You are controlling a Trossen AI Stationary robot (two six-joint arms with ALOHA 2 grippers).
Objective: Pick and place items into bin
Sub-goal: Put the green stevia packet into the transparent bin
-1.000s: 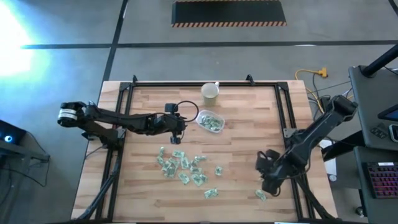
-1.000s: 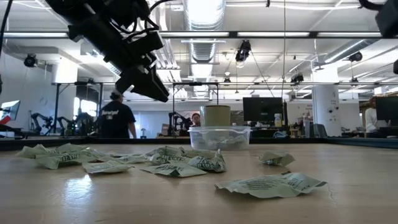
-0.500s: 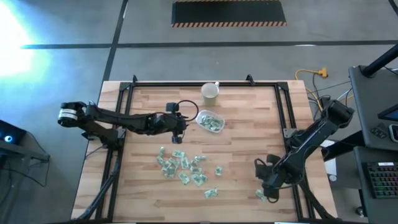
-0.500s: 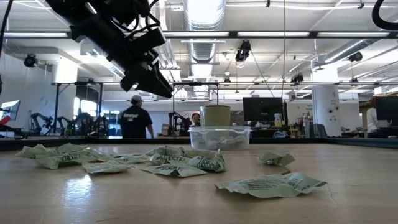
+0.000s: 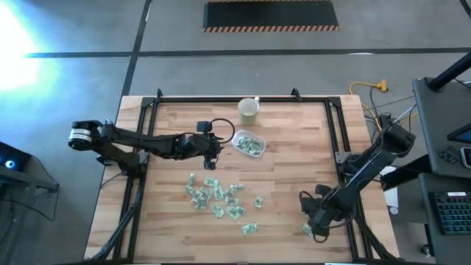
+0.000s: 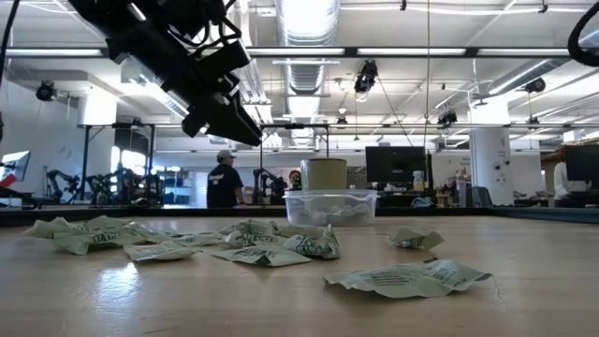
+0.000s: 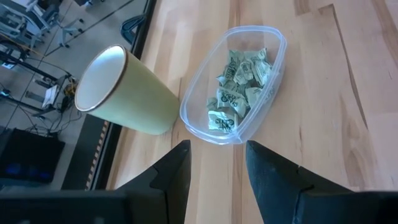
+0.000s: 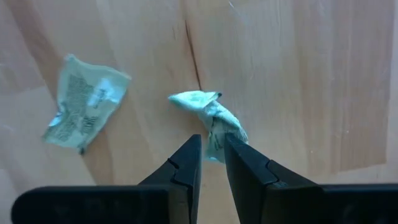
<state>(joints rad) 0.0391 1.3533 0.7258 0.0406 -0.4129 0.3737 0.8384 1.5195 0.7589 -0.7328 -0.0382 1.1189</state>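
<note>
Several pale-green packets [image 5: 217, 197] lie scattered on the wooden table, and more lie in the clear bin [image 5: 249, 144]. My left gripper [image 7: 214, 162] hangs open above the table just left of the bin [image 7: 236, 81], with nothing between its fingers. My right gripper [image 8: 212, 142] points down at the near right, open by a narrow gap. It is over one end of a crumpled packet [image 8: 211, 115] that lies on the table. A flat packet [image 8: 84, 112] lies beside it. In the high view the right gripper [image 5: 315, 224] partly covers that crumpled packet [image 5: 307, 231]. My right gripper has its fingertips [image 8: 194, 146] on either side of the crumpled packet's end [image 8: 215, 140], coming from above. I cannot tell whether they touch it. The packet lies on the table.
A cream cup [image 5: 249, 109] stands behind the bin near the far edge. A black frame [image 5: 335, 132] runs around the table. Bare wood [image 5: 294, 177] lies between the bin and my right gripper. A person [image 6: 223, 180] walks in the room behind.
My right gripper has come down and a little toward the table's near edge, onto the crumpled packet at the near right. Its finger gap stays the same. The person in the background has walked to the right.
</note>
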